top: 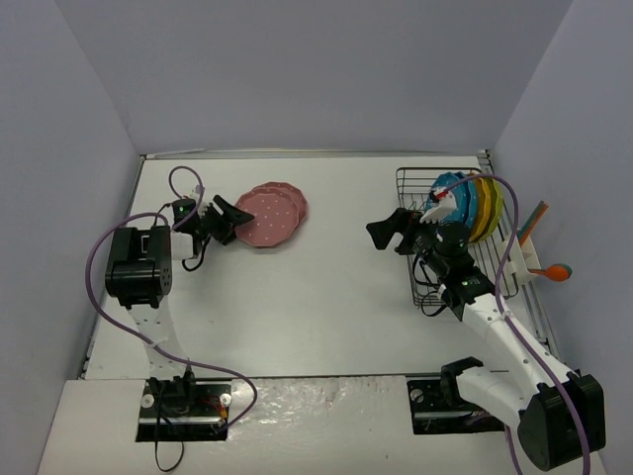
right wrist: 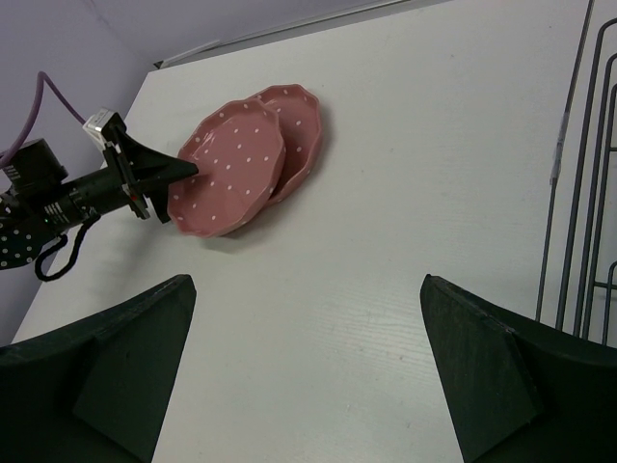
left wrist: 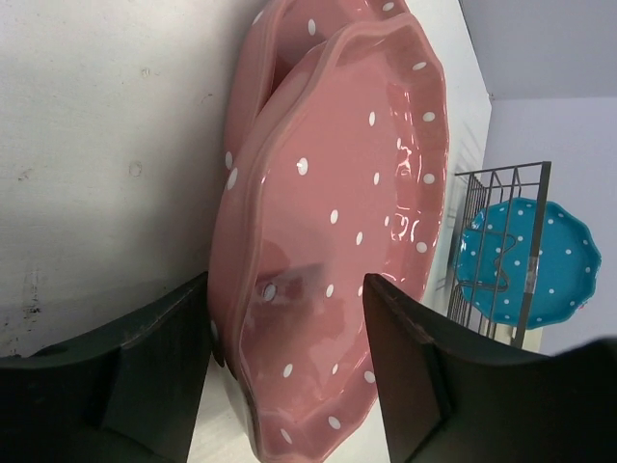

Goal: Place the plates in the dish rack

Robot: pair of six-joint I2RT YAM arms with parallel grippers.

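Table [top: 326,317] centre, between pink plates [top: 277,212] and dish rack [top: 407,184]: bare, wide lane from near edge to far edge.
Pink plates in far-left quarter, overlapping. Their left side blocked by left gripper [top: 240,220], one finger either side of near plate's rim, gap showing. Right and far sides free.
Dish rack along right edge; far end filled by upright plates [top: 473,203].
Right gripper [top: 388,230], jaws wide, hangs just left of rack.
Walls [top: 297,69] close left, far, right edges.

A white surface [top: 326,297] lies between pale lavender walls [top: 297,69]. Near its right edge, a white holder [top: 521,262] carries an orange spoon [top: 557,271], its bowl pointing right, and a slanting teal-and-orange utensil [top: 535,218].
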